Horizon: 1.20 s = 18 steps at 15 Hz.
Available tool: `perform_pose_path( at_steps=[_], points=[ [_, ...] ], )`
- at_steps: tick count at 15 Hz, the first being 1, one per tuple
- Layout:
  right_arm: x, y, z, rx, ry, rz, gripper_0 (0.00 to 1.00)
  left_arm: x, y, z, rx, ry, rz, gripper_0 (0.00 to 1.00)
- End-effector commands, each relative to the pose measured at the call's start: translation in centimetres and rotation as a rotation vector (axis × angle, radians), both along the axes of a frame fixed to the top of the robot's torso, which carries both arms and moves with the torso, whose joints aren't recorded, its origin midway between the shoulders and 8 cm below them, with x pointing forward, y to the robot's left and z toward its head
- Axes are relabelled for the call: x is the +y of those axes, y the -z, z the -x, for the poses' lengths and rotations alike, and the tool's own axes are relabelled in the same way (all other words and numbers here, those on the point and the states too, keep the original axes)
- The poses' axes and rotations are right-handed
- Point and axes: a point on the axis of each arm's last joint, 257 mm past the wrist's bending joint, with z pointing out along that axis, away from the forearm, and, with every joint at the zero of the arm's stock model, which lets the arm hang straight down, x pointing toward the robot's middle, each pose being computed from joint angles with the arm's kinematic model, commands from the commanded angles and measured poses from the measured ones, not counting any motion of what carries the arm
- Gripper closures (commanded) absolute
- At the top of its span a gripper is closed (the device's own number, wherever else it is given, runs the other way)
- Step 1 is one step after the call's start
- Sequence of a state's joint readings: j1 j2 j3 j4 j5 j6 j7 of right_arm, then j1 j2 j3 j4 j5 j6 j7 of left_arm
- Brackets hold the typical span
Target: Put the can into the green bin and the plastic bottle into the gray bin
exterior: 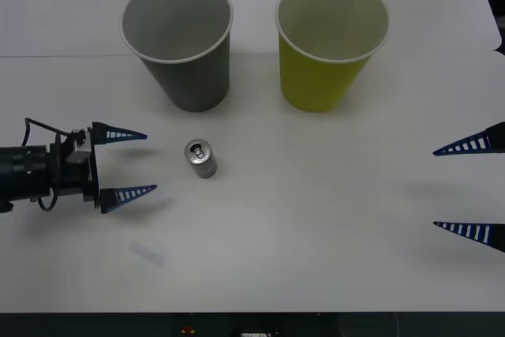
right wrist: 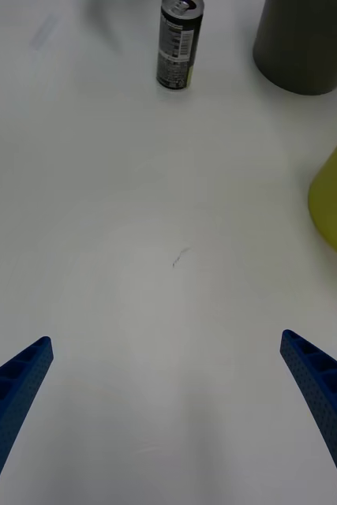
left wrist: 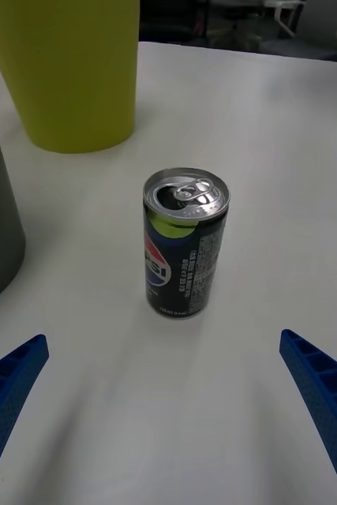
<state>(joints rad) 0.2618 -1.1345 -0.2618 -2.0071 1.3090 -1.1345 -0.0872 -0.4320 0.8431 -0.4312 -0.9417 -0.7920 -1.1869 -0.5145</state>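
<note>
Can [exterior: 201,158] stands upright on the white desk [exterior: 316,234], left of the desk's middle, pull-tab top up; dark label with a logo and a printed panel visible in the left wrist view [left wrist: 185,243]. It touches neither cup.

Gray bin [exterior: 179,41] upright toward the far edge of the desk, on the left. Green bin [exterior: 330,41] upright beside it to the right, a clear gap between the two. The can sits nearer the gray bin, on the near side of it.

Left gripper [exterior: 126,163] low over the desk near the left edge, fingers apart and pointing toward the can, holding nothing. The can lies just beyond the fingertips, roughly in line with the gap between them.

Right gripper [exterior: 469,187] at the right edge of the desk, fingers wide apart and empty, well apart from the can and from both bins
</note>
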Motion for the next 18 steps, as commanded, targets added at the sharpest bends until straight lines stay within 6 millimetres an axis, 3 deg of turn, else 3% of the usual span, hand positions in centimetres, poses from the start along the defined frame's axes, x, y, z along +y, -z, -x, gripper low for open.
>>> perform_pose_path(
  at_steps=[1, 13, 18],
  points=[
    [0.0, 0.0, 0.0, 0.000, 0.000, 0.000, 0.00, -1.7, 0.6, -0.9, 0.028, -0.001, 0.027, 0.00],
    [0.0, 0.0, 0.0, 0.000, 0.000, 0.000, 0.00, -7.2, 1.7, -3.4, 0.042, -0.030, 0.066, 0.00],
    [0.0, 0.0, 0.0, 0.000, 0.000, 0.000, 0.00, -9.9, 2.3, -3.3, 0.057, -0.006, 0.069, 0.00]
  ],
)
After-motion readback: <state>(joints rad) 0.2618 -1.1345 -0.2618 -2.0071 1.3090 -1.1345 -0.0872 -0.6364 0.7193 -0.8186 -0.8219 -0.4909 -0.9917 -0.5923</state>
